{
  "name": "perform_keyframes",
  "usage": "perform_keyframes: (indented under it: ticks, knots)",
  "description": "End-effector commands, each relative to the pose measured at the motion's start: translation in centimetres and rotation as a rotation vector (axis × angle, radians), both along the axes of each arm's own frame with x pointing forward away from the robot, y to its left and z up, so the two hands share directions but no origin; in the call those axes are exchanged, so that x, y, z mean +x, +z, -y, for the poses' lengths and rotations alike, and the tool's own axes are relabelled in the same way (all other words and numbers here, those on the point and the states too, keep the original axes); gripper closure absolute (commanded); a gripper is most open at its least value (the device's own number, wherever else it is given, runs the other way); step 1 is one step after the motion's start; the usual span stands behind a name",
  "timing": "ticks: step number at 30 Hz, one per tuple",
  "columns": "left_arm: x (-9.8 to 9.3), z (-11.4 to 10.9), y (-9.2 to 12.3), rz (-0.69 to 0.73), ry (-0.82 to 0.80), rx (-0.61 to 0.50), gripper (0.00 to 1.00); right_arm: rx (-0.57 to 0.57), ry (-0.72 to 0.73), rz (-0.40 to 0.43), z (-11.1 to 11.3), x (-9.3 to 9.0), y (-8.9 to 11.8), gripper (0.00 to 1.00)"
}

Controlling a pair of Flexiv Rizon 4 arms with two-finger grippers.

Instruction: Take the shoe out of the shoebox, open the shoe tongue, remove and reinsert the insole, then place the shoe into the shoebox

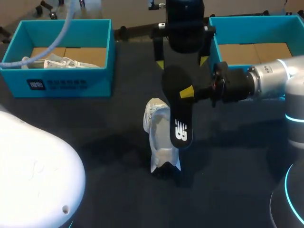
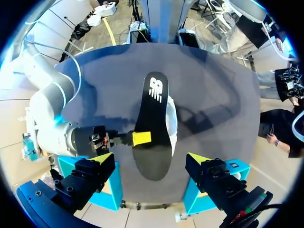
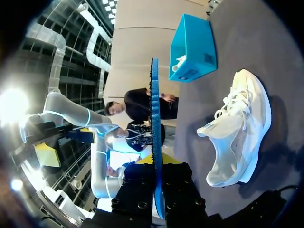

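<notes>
A white shoe [image 1: 159,137] rests on the dark table near the middle, laces up [image 3: 242,123]. Just above it hangs the black insole [image 1: 178,114], held flat, with my right gripper [image 1: 189,92] shut on its side. In the right wrist view the insole [image 3: 155,118] rises edge-on from between that gripper's [image 3: 159,175] fingers. My left gripper [image 1: 183,61] hangs high over the back middle of the table, open and holding nothing. Its own view looks down past its spread fingertips [image 2: 151,159] onto the insole [image 2: 153,128] and the shoe's rim [image 2: 173,118].
A teal shoebox [image 1: 71,85] at the back left holds another white shoe [image 1: 52,61]. A second teal shoebox [image 1: 216,47] at the back right shows only its cardboard floor. My right arm [image 1: 270,78] reaches in from the right.
</notes>
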State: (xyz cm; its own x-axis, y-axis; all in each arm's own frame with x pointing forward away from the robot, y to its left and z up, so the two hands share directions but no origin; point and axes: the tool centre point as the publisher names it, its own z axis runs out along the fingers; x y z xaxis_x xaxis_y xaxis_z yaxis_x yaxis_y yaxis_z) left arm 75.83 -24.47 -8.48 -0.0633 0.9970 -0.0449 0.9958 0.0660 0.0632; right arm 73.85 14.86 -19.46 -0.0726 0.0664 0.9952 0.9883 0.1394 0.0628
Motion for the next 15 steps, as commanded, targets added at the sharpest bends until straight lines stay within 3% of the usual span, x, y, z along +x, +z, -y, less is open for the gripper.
perform_keyframes:
  ticks: [1,15]
  knots:
    - [0.08,0.31,0.09,-0.003,0.004,0.021,0.0,-0.002,0.002,-0.002,0.0,0.09,-0.01,1.0]
    - [0.48,-0.11,0.08,-0.019,0.014,0.004,0.0,-0.002,-0.002,-0.004,0.06,-0.04,0.0,1.0]
